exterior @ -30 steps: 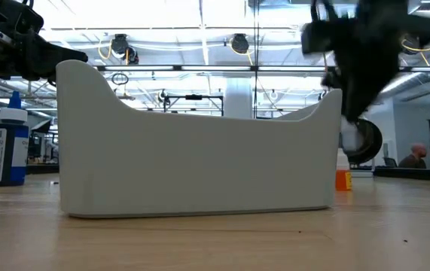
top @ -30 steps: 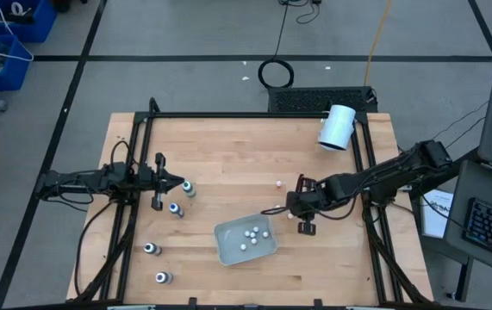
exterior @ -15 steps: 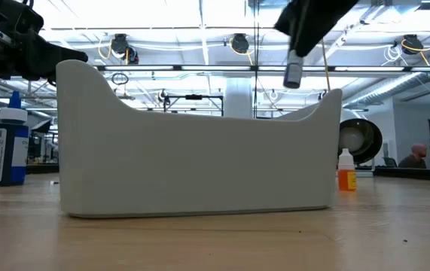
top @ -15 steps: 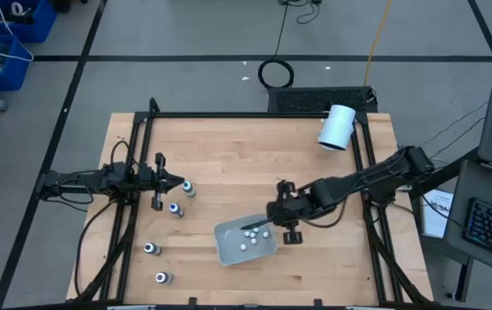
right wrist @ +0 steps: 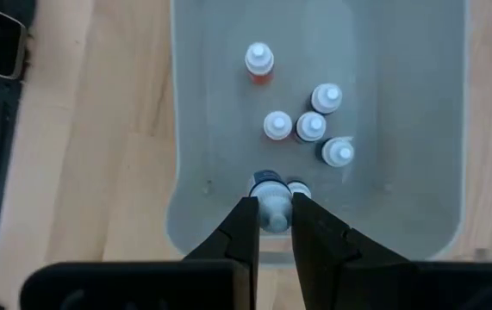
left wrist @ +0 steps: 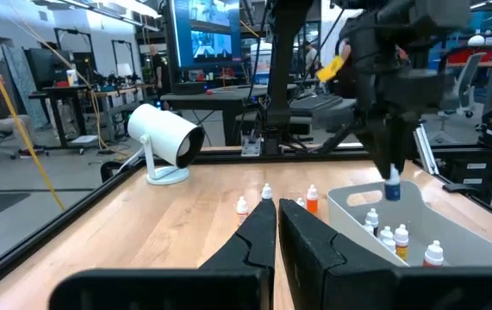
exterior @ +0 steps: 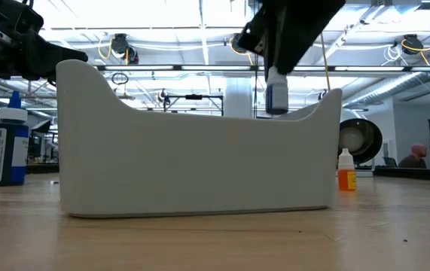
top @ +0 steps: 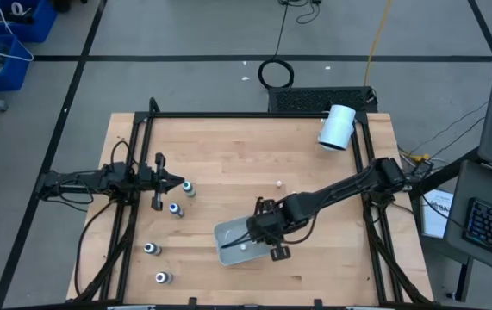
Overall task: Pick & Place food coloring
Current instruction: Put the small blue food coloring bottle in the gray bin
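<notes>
My right gripper (right wrist: 271, 217) is clamped on a bottle (right wrist: 270, 200), right over the tray (right wrist: 189, 129)!

Six more bottles (right wrist: 312, 127) stand inside the tray below, several loose bottles sit on the table (top: 228, 155) nearby, and my left gripper (top: 182, 183) waits pinched together beside four dark bottles (top: 176, 208).

Tiny food coloring bottles (right wrist: 308, 126) — upright in tray, others on table
</notes>
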### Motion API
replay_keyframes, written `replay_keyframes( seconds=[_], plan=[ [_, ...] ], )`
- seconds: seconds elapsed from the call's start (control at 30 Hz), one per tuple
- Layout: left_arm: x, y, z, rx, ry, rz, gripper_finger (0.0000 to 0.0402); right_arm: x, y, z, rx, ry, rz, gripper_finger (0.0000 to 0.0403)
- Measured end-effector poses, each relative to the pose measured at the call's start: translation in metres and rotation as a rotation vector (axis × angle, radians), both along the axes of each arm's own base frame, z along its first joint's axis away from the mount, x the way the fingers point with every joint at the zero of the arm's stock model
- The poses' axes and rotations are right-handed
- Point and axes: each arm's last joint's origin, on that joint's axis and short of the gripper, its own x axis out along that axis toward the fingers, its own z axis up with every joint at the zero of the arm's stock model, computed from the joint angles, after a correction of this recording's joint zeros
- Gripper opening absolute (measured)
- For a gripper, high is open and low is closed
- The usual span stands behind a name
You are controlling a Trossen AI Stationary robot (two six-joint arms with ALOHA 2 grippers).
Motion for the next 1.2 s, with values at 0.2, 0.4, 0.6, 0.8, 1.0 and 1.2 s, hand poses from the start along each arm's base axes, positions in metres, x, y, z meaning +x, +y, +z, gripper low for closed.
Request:
replay_keyframes(
  seconds=[0.2,0.4,0.6,0.8,1.0,1.2],
  plan=[
    [0.000,0.000,0.000,0.000,0.000,0.000,0.0026,0.007,0.003,-0.019,-0.012,0.034,0.001,0.0037],
    [0.000,0.000,0.000,0.000,0.000,0.000,0.0026,0.011,0.006,-0.023,-0.009,0.016,0.014,0.0037],
    [0.000,0.000,0.000,0.000,0.000,0.000,0.0026,0.012,0.010,-0.022,-0.001,-0.007,0.020,0.0037],
    [0.000,0.000,0.000,0.000,-0.001,0.000,0.0026,0.017,0.012,-0.041,-0.021,0.029,0.034,0.0037],
    [0.000,0.000,0.000,0.000,0.000,0.000,0.0026,0.018,0.012,-0.054,-0.043,0.076,0.045,0.0037],
    [0.000,0.000,0.000,0.000,0.000,0.000,0.0026,0.020,0.012,-0.054,-0.064,0.055,0.055,0.0037]
  ],
)
